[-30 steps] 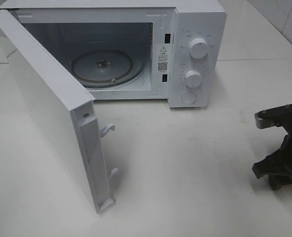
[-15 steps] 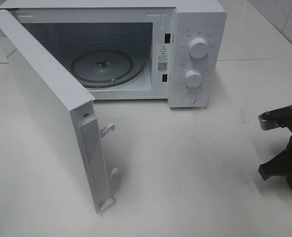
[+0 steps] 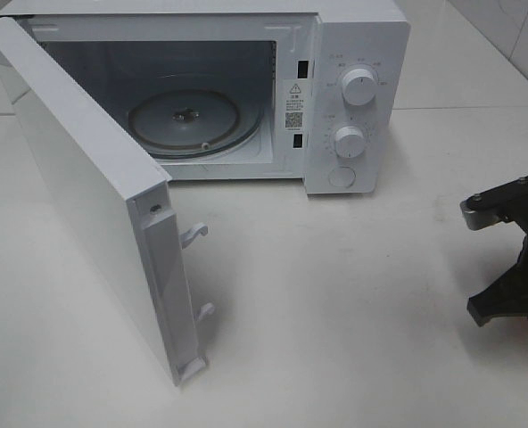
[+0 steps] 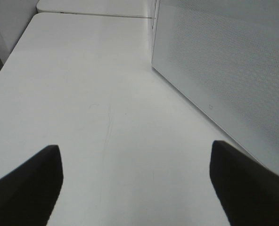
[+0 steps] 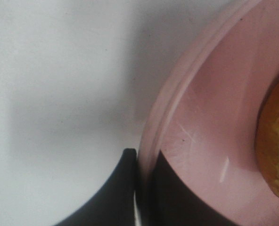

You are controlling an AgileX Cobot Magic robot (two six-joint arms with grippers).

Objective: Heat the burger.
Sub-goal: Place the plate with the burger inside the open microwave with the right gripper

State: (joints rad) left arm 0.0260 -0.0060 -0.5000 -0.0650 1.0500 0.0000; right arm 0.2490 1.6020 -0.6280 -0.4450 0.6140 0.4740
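- At the rim of the pink plate [image 5: 215, 108], the right jaws are closed. One black finger [image 5: 106, 197] presses on the rim from outside, and the other lies inside, on the plate surface.
- The left jaws stand wide apart and hold nothing. Their two dark fingers [image 4: 26, 188] are well above the white table [image 4: 83, 94].
- The burger [image 5: 277, 141] sits on the same pink plate. Only a piece of its golden-brown bun shows, a little apart from the gripped rim.
- The table is under the plate, but I cannot tell if the plate touches it.
- The outer face of the microwave door [image 4: 224, 70] is near the left jaws.
- In the high view, the right arm [image 3: 514, 259] is at the right edge, well apart from the microwave [image 3: 358, 53].
- The door stands open to the left side, and the glass turntable [image 3: 184, 120] lies inside the oven.
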